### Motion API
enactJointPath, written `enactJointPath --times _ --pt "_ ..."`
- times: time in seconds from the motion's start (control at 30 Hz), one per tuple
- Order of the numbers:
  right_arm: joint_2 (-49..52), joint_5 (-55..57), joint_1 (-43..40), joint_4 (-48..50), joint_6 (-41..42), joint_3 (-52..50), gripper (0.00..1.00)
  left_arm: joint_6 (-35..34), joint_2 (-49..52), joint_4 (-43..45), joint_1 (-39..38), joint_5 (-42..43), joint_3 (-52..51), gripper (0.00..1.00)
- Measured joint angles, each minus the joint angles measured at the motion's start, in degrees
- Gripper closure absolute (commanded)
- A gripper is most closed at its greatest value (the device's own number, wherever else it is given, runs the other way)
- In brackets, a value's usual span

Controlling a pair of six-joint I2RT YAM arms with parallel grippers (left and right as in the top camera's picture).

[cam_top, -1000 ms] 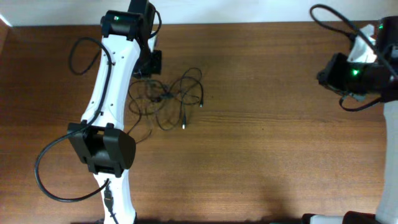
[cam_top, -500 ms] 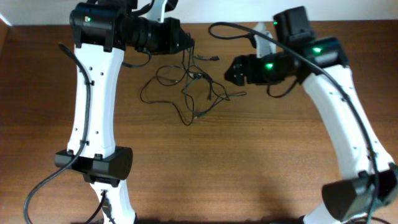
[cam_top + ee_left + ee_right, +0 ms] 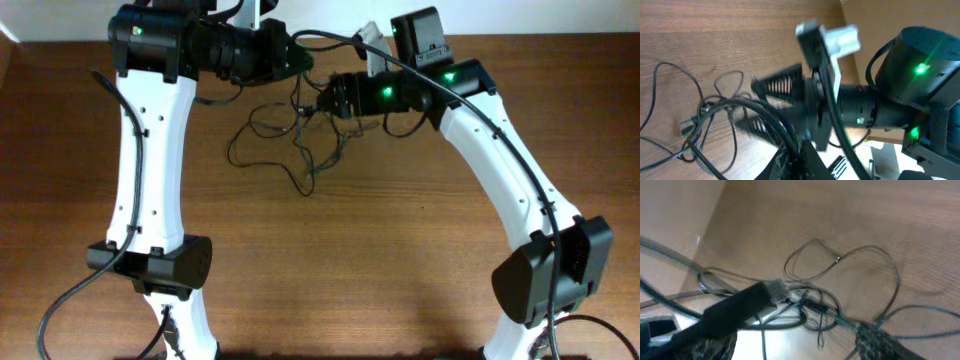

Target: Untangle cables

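Right tool crowds cables — maybe touching.

A brown wood-grain table fills the view, with a pale wall along its far edge.

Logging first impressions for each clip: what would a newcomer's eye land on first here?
The white left arm and right arm arch in to meet at the far edge of the wooden table. Just below that meeting point lies a loose tangle of thin black cables. One strand rises into the left claw, and the right claw stands open beside the clump.
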Motion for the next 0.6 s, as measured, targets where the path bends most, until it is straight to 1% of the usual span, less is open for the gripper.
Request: enactJointPath --times 0.03,0.13,0.2,0.23,0.3,0.33,0.4,0.43,0.47,0.5,0.53,0.57,0.6 --pt "0.13 3.69 0.59 3.63 2.54 0.00 0.26 0.00 0.00 0.07 0.00 0.02 0.00 0.92" --pt "0.13 14.99 3.56 8.17 7.39 0.00 0.32 -0.02 0.00 0.09 0.00 0.02 0.00 0.91" --pt "0.39 22.51 5.86 9.29 12.00 0.00 0.33 -0.02 0.00 0.09 0.17 0.00 0.00 0.91" --pt "0.76 24.46 6.34 9.60 13.90 0.00 0.33 -0.02 0.00 0.07 0.22 0.02 0.00 0.91" --pt "2.08 26.14 6.73 9.75 17.68 0.00 0.33 -0.02 0.00 0.02 0.22 0.02 0.00 0.91" --pt "2.36 26.08 6.67 9.57 18.21 0.00 0.32 -0.02 0.00 0.02 0.22 0.02 0.00 0.91" --pt "2.49 22.12 6.01 8.04 19.34 0.00 0.31 0.20 0.00 0.00 0.22 0.02 0.00 0.91" --pt "2.49 18.86 5.33 7.13 18.25 0.00 0.31 1.18 0.00 -0.11 0.22 0.04 0.00 0.91" --pt "2.58 13.07 3.74 6.36 14.38 0.00 0.26 2.69 0.00 -0.44 0.22 0.04 0.00 0.91" --pt "2.58 6.49 2.40 5.66 9.53 0.00 0.18 5.46 0.00 -1.66 0.22 0.17 0.00 0.90" --pt "2.58 1.99 -0.26 3.96 4.98 0.04 0.17 8.24 0.00 -4.09 0.46 0.28 0.00 0.90" --pt "2.58 -0.87 -1.46 2.71 1.38 0.04 0.17 9.64 0.00 -5.05 0.68 0.35 0.00 0.91" --pt "2.64 -5.11 -3.54 1.49 -3.58 0.04 0.17 10.95 0.00 -8.46 1.11 0.48 0.00 0.91"
